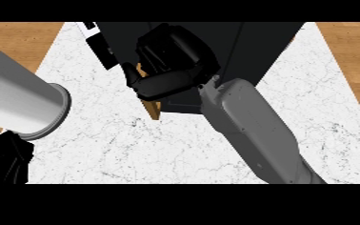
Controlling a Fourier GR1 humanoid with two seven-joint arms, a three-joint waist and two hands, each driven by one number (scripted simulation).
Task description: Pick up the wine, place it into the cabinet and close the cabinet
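Closest to the viewer, well to the left of the cabinet (271, 47), the left forearm (28, 102) shows as a smooth grey cylinder ending in a paler rim. The left hand (13, 157) is a black shape cut off by the view's lower left edge, and whether it is released or clenched cannot be told.

The white marble counter (126, 148), finely veined with black, spreads out in front of the cabinet. Across it the right forearm (253, 124), a rounded grey shell, slants from the lower right up to the cabinet's front. There the black right hand (172, 64) sits against the dark front with its back turned to the viewer. Its grasp is hidden, so clenched or grasping cannot be told.

The wine does not show, so its place and long axis cannot be told. A thin brown wooden wedge (152, 108) pokes out just below the hand.

The cabinet is a dark, flat-sided box. Beyond it on both sides lies wooden flooring (28, 35).
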